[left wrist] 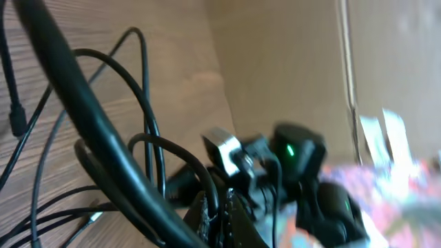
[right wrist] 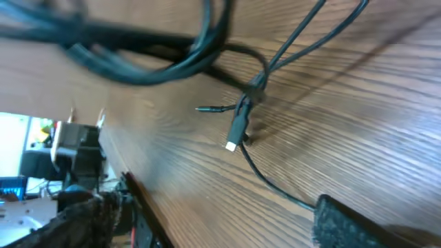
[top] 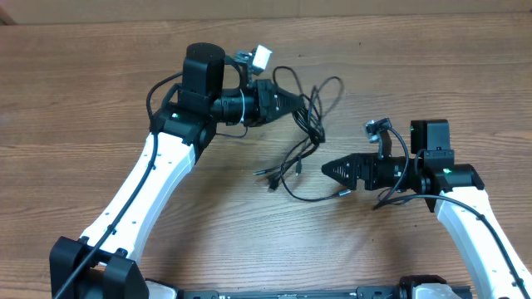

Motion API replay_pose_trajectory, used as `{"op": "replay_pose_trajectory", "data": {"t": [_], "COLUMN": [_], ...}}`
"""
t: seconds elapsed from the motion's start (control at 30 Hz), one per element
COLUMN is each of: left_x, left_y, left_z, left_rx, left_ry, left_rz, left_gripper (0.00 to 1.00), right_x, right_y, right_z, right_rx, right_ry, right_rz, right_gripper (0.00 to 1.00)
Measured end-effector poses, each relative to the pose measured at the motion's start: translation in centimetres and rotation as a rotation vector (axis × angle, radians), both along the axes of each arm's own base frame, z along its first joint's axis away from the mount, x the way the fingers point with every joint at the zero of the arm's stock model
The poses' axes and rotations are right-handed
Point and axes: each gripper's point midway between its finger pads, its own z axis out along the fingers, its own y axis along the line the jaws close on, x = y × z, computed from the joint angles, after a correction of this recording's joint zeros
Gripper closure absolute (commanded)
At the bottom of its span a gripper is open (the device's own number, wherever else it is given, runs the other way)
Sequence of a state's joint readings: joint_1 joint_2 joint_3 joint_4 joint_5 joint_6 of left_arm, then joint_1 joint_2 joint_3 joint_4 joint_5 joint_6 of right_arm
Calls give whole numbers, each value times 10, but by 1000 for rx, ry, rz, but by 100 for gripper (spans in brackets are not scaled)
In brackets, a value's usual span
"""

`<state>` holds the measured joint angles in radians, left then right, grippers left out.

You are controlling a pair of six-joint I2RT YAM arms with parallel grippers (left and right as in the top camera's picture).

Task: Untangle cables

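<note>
Several thin black cables [top: 309,124] hang bunched from my left gripper above the middle of the wooden table, with a loop at the far side [top: 331,87] and plug ends [top: 270,176] fanned out toward the front left. My left gripper [top: 298,103] sits at the bunch's upper left. In the left wrist view its jaws [left wrist: 219,213] are shut on a cable strand [left wrist: 207,180]. My right gripper [top: 326,171] points left, just right of the plug ends. In the right wrist view it is open [right wrist: 213,207] and empty. A silver-tipped plug [right wrist: 234,134] lies ahead of it, and one strand runs to its right finger.
A held black cable, close to the camera, crosses the left wrist view [left wrist: 83,117], and the held bunch crosses the right wrist view [right wrist: 138,62]. A cardboard wall [top: 416,8] runs along the table's far edge. The table's edge [right wrist: 138,200] shows in the right wrist view.
</note>
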<state>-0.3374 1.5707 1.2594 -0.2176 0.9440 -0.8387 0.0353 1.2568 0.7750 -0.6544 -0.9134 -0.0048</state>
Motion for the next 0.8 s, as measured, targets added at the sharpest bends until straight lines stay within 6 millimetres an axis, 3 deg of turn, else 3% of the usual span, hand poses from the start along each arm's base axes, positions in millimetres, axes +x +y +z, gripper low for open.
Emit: {"op": "replay_pose_trajectory", "data": {"t": [0.13,0.27,0.5,0.8], "left_x": [13,16,17,16], "left_y": [9,17,19,18], "left_z": [-10,-23,-26,-25], "left_rx": [6,3,-70,-146], "left_ry": [173,381,650,887], "left_rz": [146,263,378,456], "left_gripper": [96,96,96,96], "right_x": [4,21,55,57], "right_y": [2,0,-5,-5], "right_z": [5,13,65,68], "right_rx": [-2,-35,-97,-156], "right_ry": [-95,-232,-630,-754], "right_rz": [49,49,40,96], "right_gripper": [11,11,15,19]}}
